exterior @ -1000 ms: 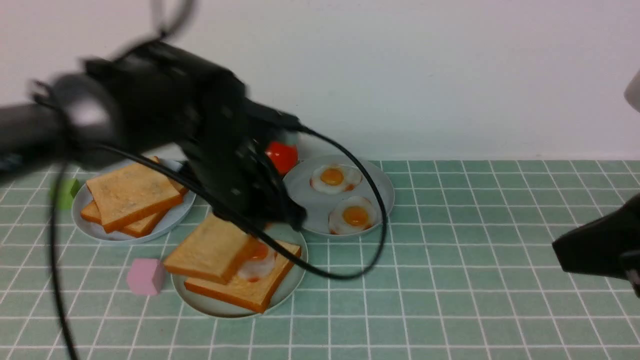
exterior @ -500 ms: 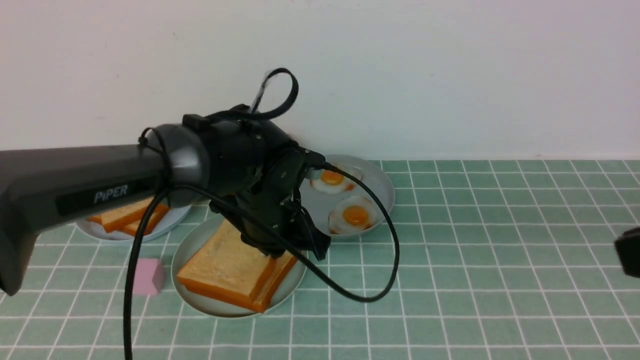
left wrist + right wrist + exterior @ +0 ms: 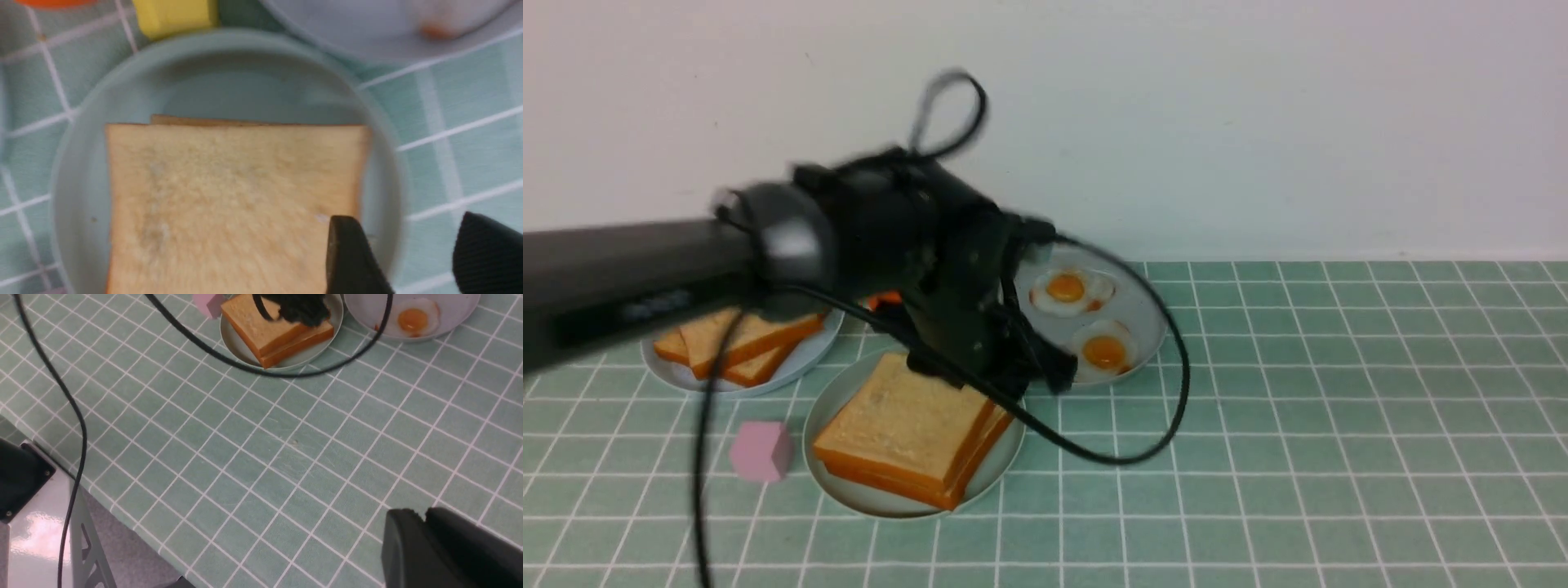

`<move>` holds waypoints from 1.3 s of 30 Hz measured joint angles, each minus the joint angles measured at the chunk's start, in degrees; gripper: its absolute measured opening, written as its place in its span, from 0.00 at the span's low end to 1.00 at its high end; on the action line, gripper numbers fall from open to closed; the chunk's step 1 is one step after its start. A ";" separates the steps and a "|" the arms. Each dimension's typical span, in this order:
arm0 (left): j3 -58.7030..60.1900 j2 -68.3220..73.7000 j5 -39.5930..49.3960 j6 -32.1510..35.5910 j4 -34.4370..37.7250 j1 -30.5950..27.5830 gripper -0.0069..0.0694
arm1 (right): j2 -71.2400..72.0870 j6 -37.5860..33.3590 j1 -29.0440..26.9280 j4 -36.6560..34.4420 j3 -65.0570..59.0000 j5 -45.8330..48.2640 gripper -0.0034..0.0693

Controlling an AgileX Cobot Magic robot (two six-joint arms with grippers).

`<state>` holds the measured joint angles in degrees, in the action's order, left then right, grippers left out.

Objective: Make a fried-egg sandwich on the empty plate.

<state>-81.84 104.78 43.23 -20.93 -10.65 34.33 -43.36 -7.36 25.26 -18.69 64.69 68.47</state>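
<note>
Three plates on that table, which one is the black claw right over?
The pale mint-green plate nearest the camera, under the toast sandwich; the left gripper hangs open at its rim. The greyer toast plate and egg plate sit farther back.

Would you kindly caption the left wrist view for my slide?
Open left hand above the sandwich's corner on the mint-green plate.

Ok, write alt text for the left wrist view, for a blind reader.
Two stacked square golden toast slices lie on a round mint-green plate, seen from above. The black left gripper hangs over the plate's edge, jaws apart and empty. A yellow block and a grey plate sit beyond.
</note>
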 joint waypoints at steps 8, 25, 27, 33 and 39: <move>12.25 -29.13 -8.53 0.23 0.23 8.27 0.13 | 3.46 0.17 0.00 2.29 0.00 0.11 0.16; 69.29 -87.73 -50.75 -6.28 -2.20 15.54 0.07 | 26.00 17.81 0.00 16.16 -12.82 -1.14 0.03; 71.05 -90.99 -50.13 -6.23 -2.26 15.54 0.07 | 27.74 20.46 0.00 16.28 -16.03 -3.70 0.03; 71.64 -92.80 -45.31 -6.23 -2.32 15.54 0.07 | 28.40 23.19 0.00 16.28 -21.57 -12.52 0.03; 71.64 -92.80 -38.96 -6.23 -2.32 15.54 0.07 | 28.40 23.84 0.00 16.72 -27.30 -17.85 0.04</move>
<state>-10.20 11.98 4.27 -27.16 -12.96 49.87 -14.95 16.48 25.26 -1.97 37.39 50.61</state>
